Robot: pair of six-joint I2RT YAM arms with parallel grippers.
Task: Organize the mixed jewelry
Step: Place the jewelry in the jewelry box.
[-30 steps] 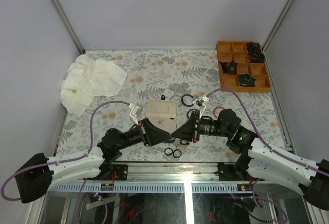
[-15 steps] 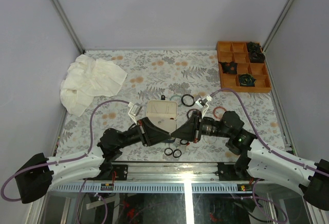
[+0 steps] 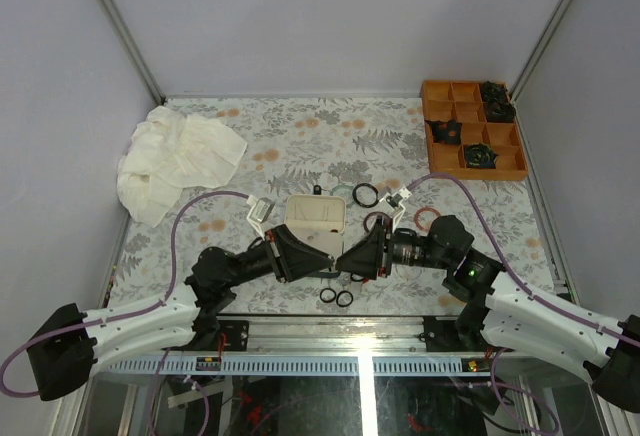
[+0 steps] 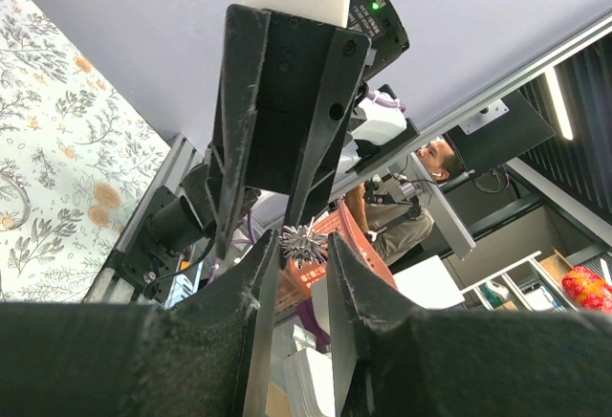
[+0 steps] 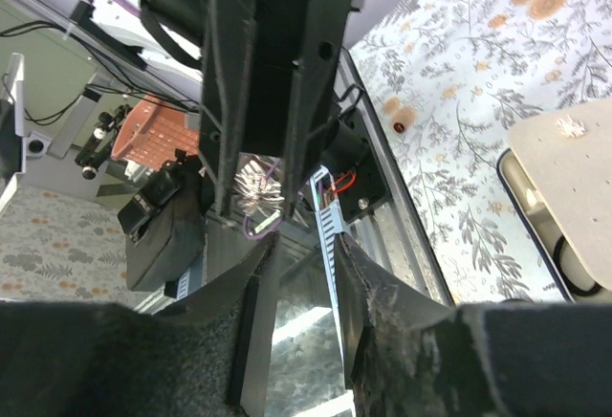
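Both arms sit as close together as a second ago, their tips still meeting nose to nose over the near middle of the flowered table (image 3: 300,141). The right gripper (image 5: 298,248), clamped tight a second ago, now has its fingers parted with nothing between them. The left gripper (image 4: 303,254) is pinched partway closed on a tiny spiky silver stud (image 4: 304,243), held right at its fingertips, raised off the table just in front of the cream-lined case (image 3: 316,214). The rest of the jewelry lies loose on the table: two black rings (image 3: 328,296) near the front rail, just nearer than the grippers; another black ring (image 3: 366,194) just beyond the case; and a thin hoop (image 3: 428,221) beside the right arm. A second stud (image 5: 572,127) seems to rest on the case's cream pad. The hold on the stud looks slight and the piece is very small. If the right gripper's parted fingers brush it while pulling back, it may be knocked free and fall by the front rail, where it could be lost. The two grippers are almost touching, so any sideways move risks a bump. The case stands directly behind them and the two black rings lie below, crowding the space. A crumpled white cloth (image 3: 175,156) at the far left and an orange tray (image 3: 475,174) in the far right corner, with dark items in some compartments, are well apart from the work.
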